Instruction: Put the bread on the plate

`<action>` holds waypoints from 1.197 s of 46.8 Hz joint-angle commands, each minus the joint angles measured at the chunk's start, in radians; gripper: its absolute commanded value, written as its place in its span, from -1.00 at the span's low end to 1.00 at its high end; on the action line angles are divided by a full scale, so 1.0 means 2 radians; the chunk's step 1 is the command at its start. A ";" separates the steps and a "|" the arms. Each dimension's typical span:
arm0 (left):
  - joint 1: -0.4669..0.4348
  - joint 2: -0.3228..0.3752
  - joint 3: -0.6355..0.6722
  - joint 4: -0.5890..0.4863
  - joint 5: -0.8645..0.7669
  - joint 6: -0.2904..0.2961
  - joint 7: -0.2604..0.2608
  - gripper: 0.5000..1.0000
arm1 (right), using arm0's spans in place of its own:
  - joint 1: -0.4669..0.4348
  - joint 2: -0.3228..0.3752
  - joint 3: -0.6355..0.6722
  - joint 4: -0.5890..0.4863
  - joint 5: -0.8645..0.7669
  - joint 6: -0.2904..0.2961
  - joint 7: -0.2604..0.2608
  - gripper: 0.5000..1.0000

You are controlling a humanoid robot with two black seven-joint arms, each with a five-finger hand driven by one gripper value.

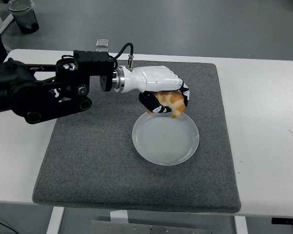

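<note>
The left hand (162, 92), closed around the bread (169, 103), hangs over the far rim of the white plate (165, 139), and its black arm (44, 92) crosses the far-left part of the grey mat (88, 161), blocking that side. The plate's middle and near half lie bare. The mat's near strip, its right side and the white table (263, 131) to the right offer open passage. A small metal block (102, 44) sits beyond the mat's far edge
</note>
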 commanded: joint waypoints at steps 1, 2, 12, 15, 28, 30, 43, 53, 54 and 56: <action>0.010 -0.006 0.006 0.004 0.009 0.001 0.000 -1.00 | 0.000 0.000 0.000 -0.001 0.000 0.000 0.000 0.73; 0.013 -0.007 0.007 0.006 0.013 0.001 0.001 -1.00 | 0.000 0.000 0.000 0.000 0.000 0.000 0.000 0.72; 0.045 -0.030 0.008 0.030 0.032 0.018 0.001 -1.00 | 0.000 0.000 0.000 0.000 0.000 0.000 0.000 0.72; 0.052 -0.033 0.008 0.036 0.032 0.030 0.001 -1.00 | 0.000 0.000 0.000 0.000 0.000 0.000 0.000 0.73; 0.072 -0.042 0.008 0.041 0.032 0.040 0.001 -1.00 | 0.000 0.000 0.000 0.000 0.000 0.000 0.000 0.72; 0.074 -0.042 0.008 0.043 0.032 0.041 0.001 -1.00 | 0.000 0.000 0.000 0.000 0.000 0.000 0.000 0.73; 0.086 -0.042 0.008 0.046 0.038 0.057 0.001 -1.00 | 0.000 0.000 0.000 0.000 0.000 0.000 0.000 0.72; 0.091 -0.041 0.009 0.046 0.038 0.057 0.001 -1.00 | 0.000 0.000 0.000 0.000 0.000 0.000 0.000 0.72; 0.091 -0.041 0.009 0.045 0.038 0.058 0.001 -1.00 | 0.000 0.000 0.000 0.000 0.000 0.000 0.000 0.73; 0.092 -0.041 0.009 0.046 0.038 0.058 0.001 -1.00 | 0.000 0.000 0.000 0.000 0.000 0.000 0.000 0.73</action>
